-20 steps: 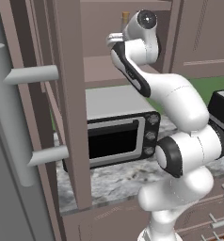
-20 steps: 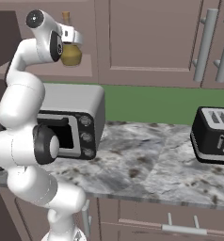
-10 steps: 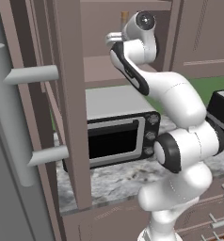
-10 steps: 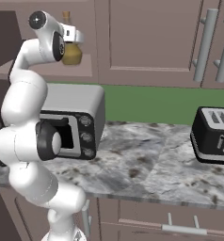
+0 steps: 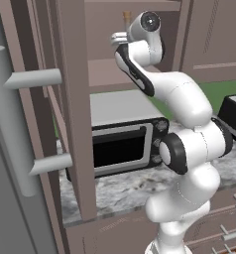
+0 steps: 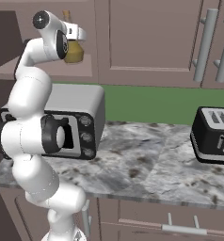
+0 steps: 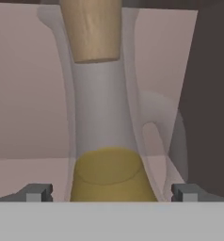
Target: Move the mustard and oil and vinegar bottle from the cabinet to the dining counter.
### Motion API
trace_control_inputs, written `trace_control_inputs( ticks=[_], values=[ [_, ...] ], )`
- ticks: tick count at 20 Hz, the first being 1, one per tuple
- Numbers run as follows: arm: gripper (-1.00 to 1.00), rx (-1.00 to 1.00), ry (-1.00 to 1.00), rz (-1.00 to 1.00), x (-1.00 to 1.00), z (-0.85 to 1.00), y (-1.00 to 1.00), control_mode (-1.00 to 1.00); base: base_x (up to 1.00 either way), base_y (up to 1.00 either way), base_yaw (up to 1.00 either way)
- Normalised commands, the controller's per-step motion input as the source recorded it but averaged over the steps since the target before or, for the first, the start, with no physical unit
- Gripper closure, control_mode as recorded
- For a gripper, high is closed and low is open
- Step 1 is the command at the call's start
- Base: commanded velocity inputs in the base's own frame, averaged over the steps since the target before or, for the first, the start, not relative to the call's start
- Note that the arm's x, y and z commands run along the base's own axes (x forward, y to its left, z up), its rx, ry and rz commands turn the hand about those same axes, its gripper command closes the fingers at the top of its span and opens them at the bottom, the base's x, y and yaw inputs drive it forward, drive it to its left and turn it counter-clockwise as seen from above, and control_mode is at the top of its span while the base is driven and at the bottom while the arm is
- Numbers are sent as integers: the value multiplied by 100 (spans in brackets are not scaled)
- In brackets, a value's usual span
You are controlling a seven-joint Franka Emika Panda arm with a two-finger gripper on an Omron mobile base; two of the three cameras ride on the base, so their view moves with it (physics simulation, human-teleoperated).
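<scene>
Reaches up into the open cabinet (image 5: 75, 114) above its inner shelf, white arm (image 5: 184, 104) rising from the lower right. Shows a tan stopper (image 5: 126, 16) beside the wrist. Below, a microwave (image 5: 122, 139) on the marbled counter (image 5: 115, 191); a toaster (image 5: 235, 115) at the right edge.

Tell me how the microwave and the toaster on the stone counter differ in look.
The microwave is a wide silver box with a dark glass door and round knobs; the toaster is smaller, nearly all black, with slots on top. The microwave stands under the open cabinet, the toaster farther right beneath closed doors. Both rest upright on the marbled counter against the green wall.
</scene>
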Motion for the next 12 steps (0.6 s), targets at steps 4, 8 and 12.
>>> trace_control_inputs(
  ticks=[4, 8, 12],
  values=[
    [-100, 0, -1, -1, 11, -3, 3, -100, 0, 0, 0],
    [-100, 0, -1, -2, 14, -10, 8, -100, 0, 0, 0],
    [-100, 0, -1, -3, 12, -20, 12, -100, 0, 0, 0]
  ],
)
